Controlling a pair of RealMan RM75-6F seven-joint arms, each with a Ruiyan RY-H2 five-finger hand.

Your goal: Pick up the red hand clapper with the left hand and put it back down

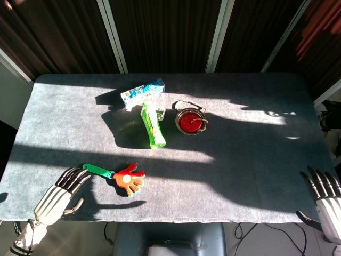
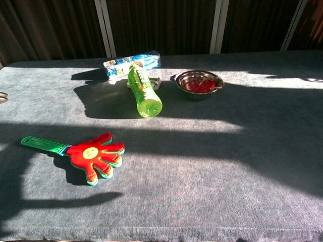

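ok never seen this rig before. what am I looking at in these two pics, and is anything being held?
It is a two-armed robot with human-like hands at a table. The head view looks down from above; the chest view looks across from lower down. The left hand rests at the table's near edge beside the red hand clapper, fingers apart, holding nothing. The right hand sits at the opposite corner, also empty. Further back lie a green bottle on its side, a blue box and a small metal bowl. The chest view shows just a fingertip of the left hand, at its left edge.
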